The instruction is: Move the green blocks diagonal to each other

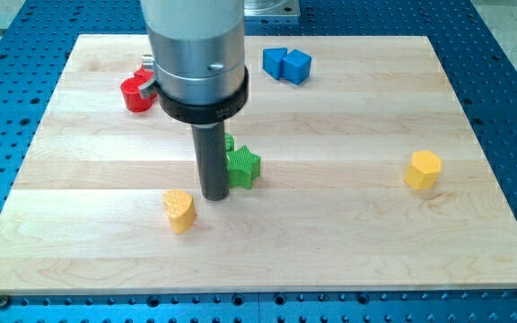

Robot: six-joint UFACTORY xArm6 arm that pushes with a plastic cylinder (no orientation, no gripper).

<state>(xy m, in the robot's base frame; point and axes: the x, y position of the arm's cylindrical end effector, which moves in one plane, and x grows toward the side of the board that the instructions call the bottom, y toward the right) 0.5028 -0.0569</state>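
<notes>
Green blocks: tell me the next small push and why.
Probably a short push toward the view's right. My tip sits at the left edge of the green star, and a second green block peeks out behind the rod, touching or nearly touching the star.

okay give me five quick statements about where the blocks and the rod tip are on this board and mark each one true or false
1. My tip sits just to the view's left of the green star block. True.
2. The two blue blocks lie near the view's bottom edge. False: they sit together near the view's top edge of the wooden board.
3. A second green block is mostly hidden behind the rod, just above the star. True.
4. The yellow heart-shaped block lies to the view's right of the yellow hexagonal block. False: it lies far to the view's left, below my tip.
5. The red block touches the green star. False: it is well apart, near the view's top left.
</notes>
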